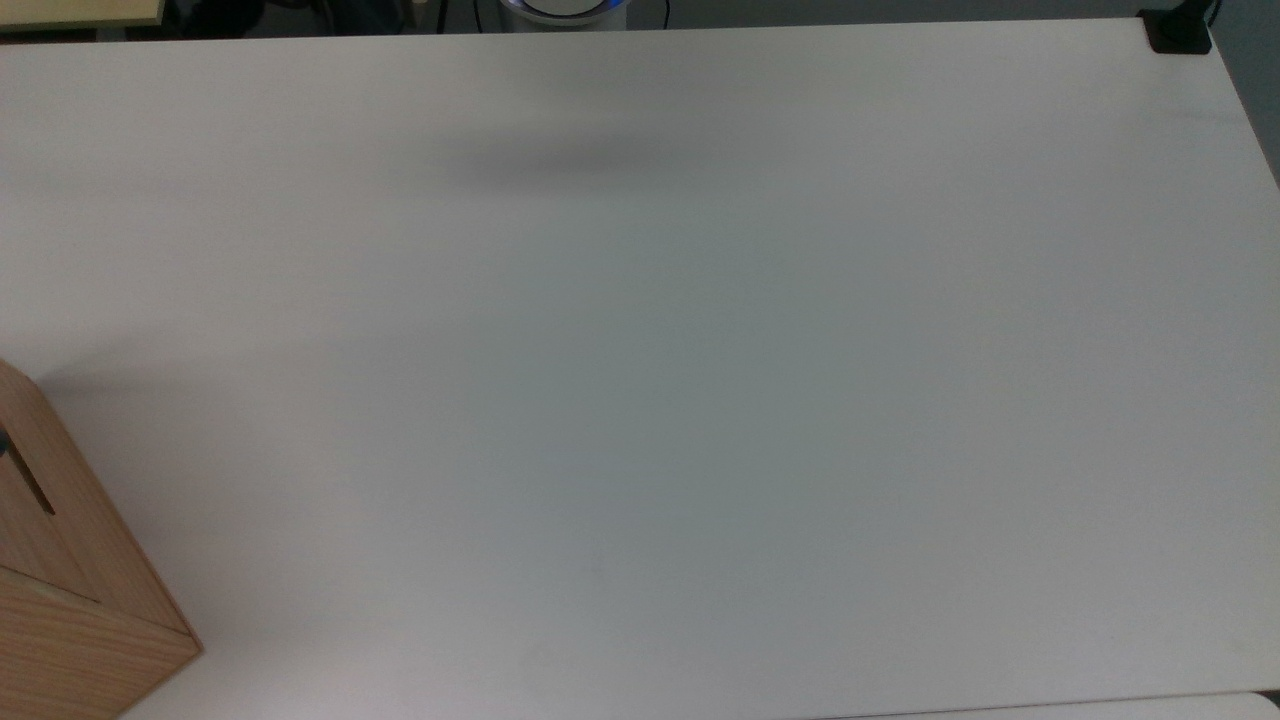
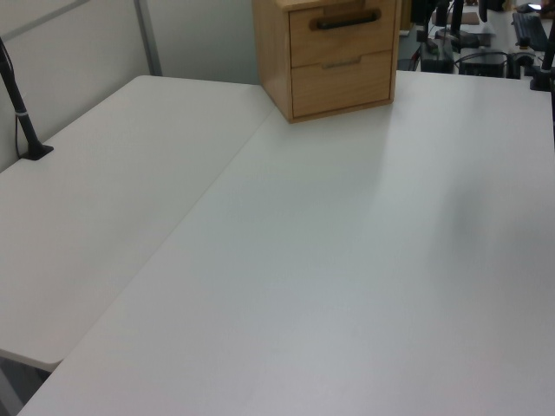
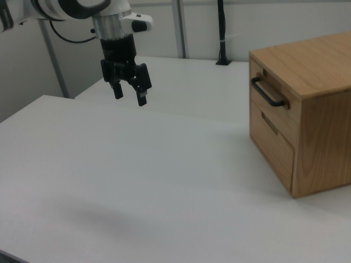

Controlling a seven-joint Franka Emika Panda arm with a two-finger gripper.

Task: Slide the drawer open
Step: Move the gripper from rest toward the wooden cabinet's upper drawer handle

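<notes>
A: Where is the tool point(image 3: 129, 96)?

B: In the right view it hangs in the air above the white worktop point(image 3: 137, 164), left of the right view's centre, fingers pointing down. The two black fingers point(image 3: 142, 97) stand apart with a clear gap between them and nothing held. It touches nothing.

A: And the drawer point(image 3: 270, 97)?

B: Top slot of the wooden cabinet point(image 3: 312, 109), which sits on the worktop at the right view's right edge. The front panel lies flush with the cabinet face, so it reads as closed. Its black bar handle point(image 3: 268, 93) projects from the panel (horizontal, one end near each side of the front). A second drawer front point(image 3: 271, 139) sits directly below, also flush.

A: Separation?

B: Tool and handle are well apart; bare worktop lies between them.

A: Other cameras?

B: The left view shows the cabinet point(image 2: 334, 56) at the far edge of the worktop point(image 2: 329, 260), handle point(image 2: 347, 20) facing the camera. The top view catches one corner of the cabinet point(image 1: 70, 590) at the top view's lower left corner of the worktop point(image 1: 640, 400).
</notes>
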